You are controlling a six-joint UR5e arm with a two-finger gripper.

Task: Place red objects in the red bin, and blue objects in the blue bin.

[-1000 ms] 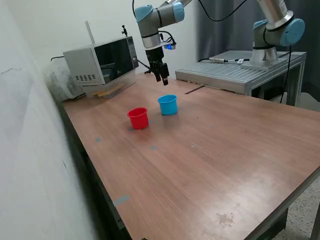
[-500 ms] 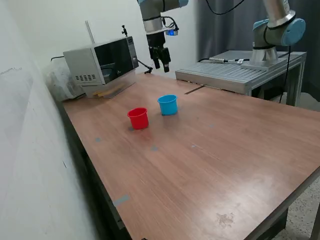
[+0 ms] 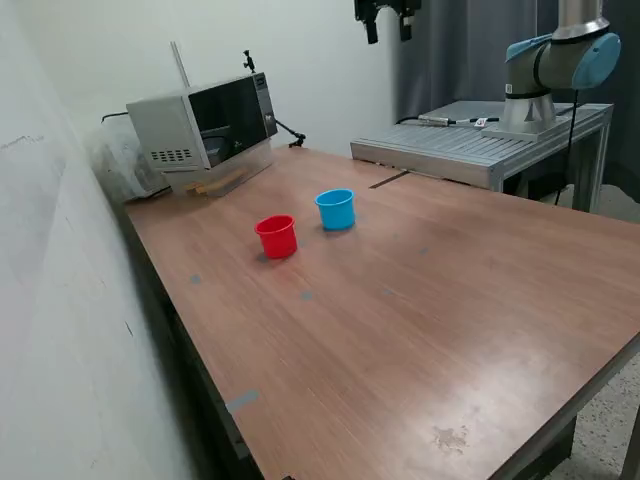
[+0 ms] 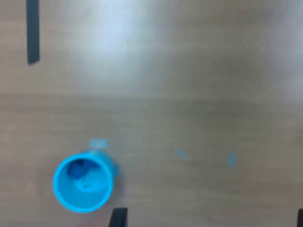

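Note:
The red bin, a small red cup [image 3: 276, 236], and the blue bin, a light blue cup [image 3: 336, 208], stand side by side on the wooden table [image 3: 420, 330]. In the wrist view the blue cup [image 4: 84, 184] holds a dark blue cube [image 4: 75, 168]. No red cubes show; the red cup's inside is hidden. My gripper [image 3: 387, 28] hangs high above the table's far edge, open and empty, well away from both cups. In the wrist view the gripper [image 4: 208, 220] shows only its two dark fingertips [image 4: 118, 217], set far apart.
A grey microwave [image 3: 205, 125] stands at the far corner on the exterior view's left. A metal platform [image 3: 470, 145] with a second arm's base [image 3: 555, 60] adjoins the table's far side. A dark strip [image 3: 390, 180] lies on the table near it.
My gripper has risen from well above the table behind the blue cup to the top of the exterior view, moving toward that view's right. The cups have not moved.

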